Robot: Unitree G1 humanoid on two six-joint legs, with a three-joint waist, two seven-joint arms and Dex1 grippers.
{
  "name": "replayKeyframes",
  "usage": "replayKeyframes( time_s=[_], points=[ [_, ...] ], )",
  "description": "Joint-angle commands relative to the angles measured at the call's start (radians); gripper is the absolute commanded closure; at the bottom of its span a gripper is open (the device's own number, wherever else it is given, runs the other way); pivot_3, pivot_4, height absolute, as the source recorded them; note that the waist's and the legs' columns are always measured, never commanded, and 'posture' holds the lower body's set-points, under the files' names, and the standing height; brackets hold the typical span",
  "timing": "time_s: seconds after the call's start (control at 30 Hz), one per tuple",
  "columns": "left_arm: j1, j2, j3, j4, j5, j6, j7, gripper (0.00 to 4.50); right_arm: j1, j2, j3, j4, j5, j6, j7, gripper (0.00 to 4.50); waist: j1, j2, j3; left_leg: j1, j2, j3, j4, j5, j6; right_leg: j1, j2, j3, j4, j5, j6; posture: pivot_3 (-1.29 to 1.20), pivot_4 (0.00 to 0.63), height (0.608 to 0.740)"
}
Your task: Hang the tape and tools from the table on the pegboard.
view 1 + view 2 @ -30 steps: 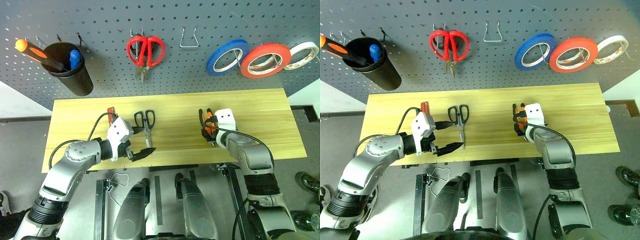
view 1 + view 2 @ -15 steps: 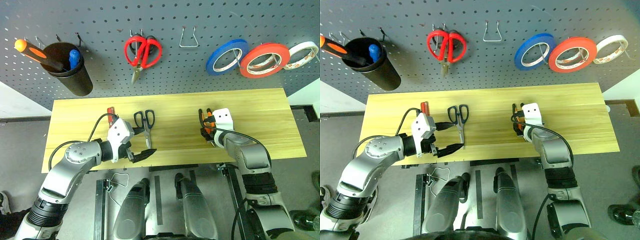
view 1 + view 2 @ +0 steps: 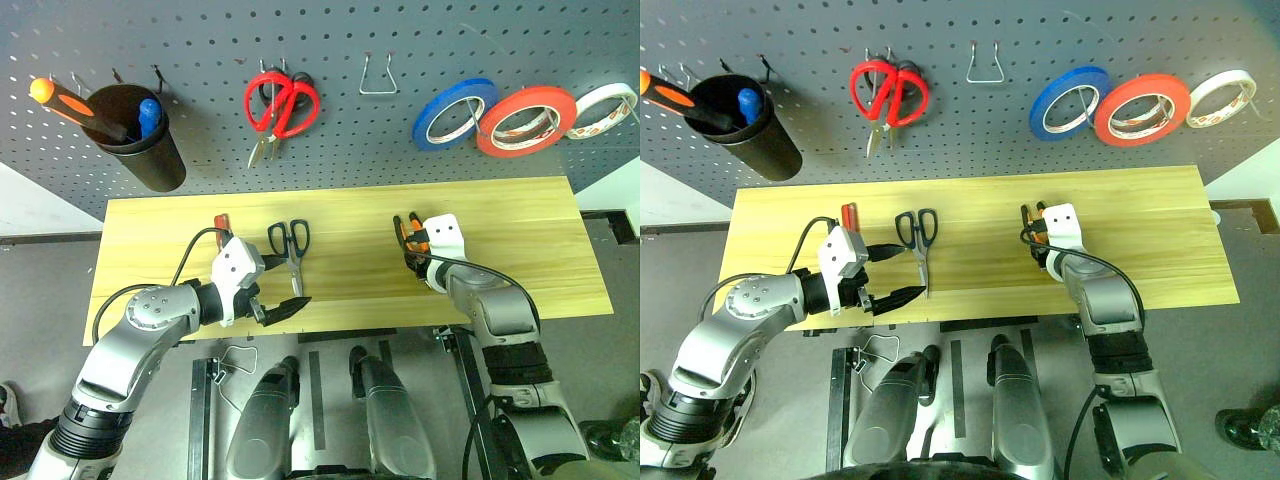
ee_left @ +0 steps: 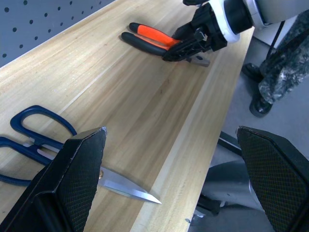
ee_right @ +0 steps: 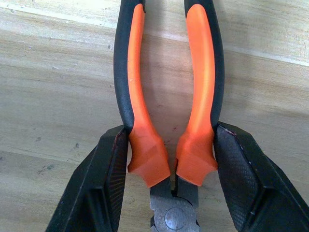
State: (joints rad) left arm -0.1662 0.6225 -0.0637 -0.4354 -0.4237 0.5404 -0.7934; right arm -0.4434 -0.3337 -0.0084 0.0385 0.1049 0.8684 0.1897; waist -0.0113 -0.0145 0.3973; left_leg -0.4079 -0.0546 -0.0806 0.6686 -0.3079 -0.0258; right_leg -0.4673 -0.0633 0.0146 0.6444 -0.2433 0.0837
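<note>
The dark grey perforated pegboard [image 3: 200, 60] carries three tape rings, the bright red tape ring [image 3: 527, 107] at two o'clock. On the light yellow wooden table [image 3: 520, 220], the right gripper [image 5: 169, 166] pinches one pair of orange-and-black-handled pliers [image 5: 166, 96] at the handle bases. The left gripper [image 4: 169, 183] gapes empty over one pair of dark blue-handled scissors [image 4: 34, 145].

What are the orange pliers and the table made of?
The pliers look like grey metal at the joint, with matt handles of orange and black, probably rubbery plastic. The table looks like pale wood, smooth, with grain lines showing.
</note>
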Motion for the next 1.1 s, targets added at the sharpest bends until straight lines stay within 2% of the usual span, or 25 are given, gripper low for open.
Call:
replayKeyframes(
  time_s=[0.03, 0.3, 0.43, 0.63, 0.87, 0.97, 1.1],
  points=[
    [-0.004, -0.010, 0.025, -0.020, -0.025, -0.024, -0.008, 0.00, 0.044, -0.012, -0.019, -0.116, 0.037, -0.010, 0.052, 2.19, 0.000, 0.000, 0.000, 0.000, 0.000, 0.000, 0.000, 0.000, 0.000, 0.000, 0.000, 0.000, 0.000, 0.000, 0.000, 0.09, 0.445, 0.740],
    [-0.031, -0.045, 0.056, 0.006, -0.055, -0.060, -0.023, 0.00, 0.129, -0.061, -0.082, -0.324, 0.118, 0.012, 0.138, 2.19, 0.002, 0.000, 0.000, -0.001, 0.000, 0.000, 0.000, 0.001, -0.002, -0.001, 0.000, 0.000, -0.001, 0.000, 0.000, 0.09, 0.419, 0.740],
    [-0.049, -0.085, 0.101, 0.024, -0.099, -0.111, -0.034, 0.00, 0.198, -0.106, -0.149, -0.479, 0.218, -0.043, 0.249, 2.19, 0.004, 0.000, 0.000, -0.001, 0.000, 0.000, -0.001, 0.001, -0.002, -0.001, 0.000, 0.000, -0.001, 0.000, 0.000, 0.09, 0.403, 0.740],
    [-0.048, -0.121, 0.135, 0.055, -0.115, -0.187, -0.046, 0.00, 0.220, -0.102, -0.277, -0.608, 0.419, -0.046, 0.344, 2.19, 0.001, 0.000, 0.000, -0.001, 0.000, 0.000, 0.000, 0.002, -0.003, 0.000, 0.000, 0.000, -0.004, 0.000, 0.000, 0.08, 0.390, 0.740],
    [-0.051, -0.127, 0.150, 0.099, -0.105, -0.237, -0.037, 0.00, 0.178, -0.119, -0.359, -0.673, 0.616, -0.057, 0.383, 2.19, 0.003, 0.000, 0.000, -0.001, 0.000, 0.000, 0.000, 0.002, -0.003, 0.000, 0.000, -0.001, -0.004, 0.000, 0.000, 0.08, 0.378, 0.740],
    [-0.051, -0.132, 0.160, 0.104, -0.112, -0.255, -0.031, 0.00, 0.100, -0.112, -0.374, -0.687, 0.706, -0.068, 0.357, 2.19, -0.001, 0.000, 0.000, -0.001, 0.000, 0.000, 0.000, 0.002, -0.003, 0.000, 0.000, -0.001, -0.003, 0.000, 0.000, 0.09, 0.374, 0.740],
    [-0.051, -0.152, 0.171, 0.108, -0.121, -0.267, -0.011, 0.00, -0.012, -0.098, -0.335, -0.669, 0.717, -0.101, 0.301, 2.19, 0.002, 0.000, 0.000, -0.001, 0.000, 0.000, 0.001, 0.002, -0.004, -0.001, 0.000, -0.001, -0.002, 0.000, 0.000, 0.09, 0.369, 0.740]
  ],
)
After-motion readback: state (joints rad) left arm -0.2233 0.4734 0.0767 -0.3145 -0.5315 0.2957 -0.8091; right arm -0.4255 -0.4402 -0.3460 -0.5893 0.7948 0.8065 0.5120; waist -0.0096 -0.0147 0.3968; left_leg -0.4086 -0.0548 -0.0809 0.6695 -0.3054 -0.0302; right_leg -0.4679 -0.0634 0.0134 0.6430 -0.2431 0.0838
